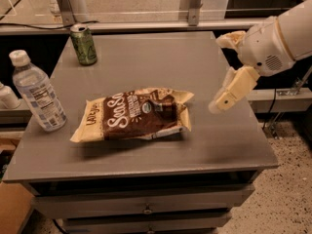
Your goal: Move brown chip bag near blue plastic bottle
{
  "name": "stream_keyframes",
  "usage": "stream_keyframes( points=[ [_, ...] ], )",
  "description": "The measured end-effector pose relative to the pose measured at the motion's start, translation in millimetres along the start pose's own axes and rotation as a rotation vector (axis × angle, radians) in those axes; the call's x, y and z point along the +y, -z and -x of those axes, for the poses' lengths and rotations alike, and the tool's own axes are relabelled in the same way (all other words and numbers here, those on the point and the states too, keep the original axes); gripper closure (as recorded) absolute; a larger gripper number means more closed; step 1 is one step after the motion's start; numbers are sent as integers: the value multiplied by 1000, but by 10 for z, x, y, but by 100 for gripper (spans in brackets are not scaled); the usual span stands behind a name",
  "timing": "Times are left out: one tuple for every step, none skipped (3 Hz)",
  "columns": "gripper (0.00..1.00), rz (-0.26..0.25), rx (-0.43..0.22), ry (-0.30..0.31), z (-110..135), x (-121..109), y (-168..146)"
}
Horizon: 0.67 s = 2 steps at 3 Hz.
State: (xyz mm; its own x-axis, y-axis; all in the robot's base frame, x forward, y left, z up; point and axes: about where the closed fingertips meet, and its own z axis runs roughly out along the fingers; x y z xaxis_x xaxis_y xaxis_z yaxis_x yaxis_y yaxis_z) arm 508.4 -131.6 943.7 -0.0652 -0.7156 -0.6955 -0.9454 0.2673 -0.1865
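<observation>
The brown chip bag (136,115) lies flat on the grey table top (161,57), left of centre, with white lettering facing up. The blue plastic bottle (38,92) stands upright near the table's left edge, just left of the bag with a small gap between them. My gripper (218,72) hovers above the right side of the table, to the right of the bag and clear of it. Its cream fingers (233,89) are spread apart and hold nothing.
A green drink can (84,45) stands at the table's back left. Another white-capped bottle (7,95) shows past the left edge. A metal rail and posts run behind the table. Drawers sit below the front edge.
</observation>
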Motion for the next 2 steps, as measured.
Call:
stream_keyframes(
  points=[
    [0, -12, -57, 7, -171, -56, 114],
    [0, -9, -105, -3, -320, -118, 110]
  ],
)
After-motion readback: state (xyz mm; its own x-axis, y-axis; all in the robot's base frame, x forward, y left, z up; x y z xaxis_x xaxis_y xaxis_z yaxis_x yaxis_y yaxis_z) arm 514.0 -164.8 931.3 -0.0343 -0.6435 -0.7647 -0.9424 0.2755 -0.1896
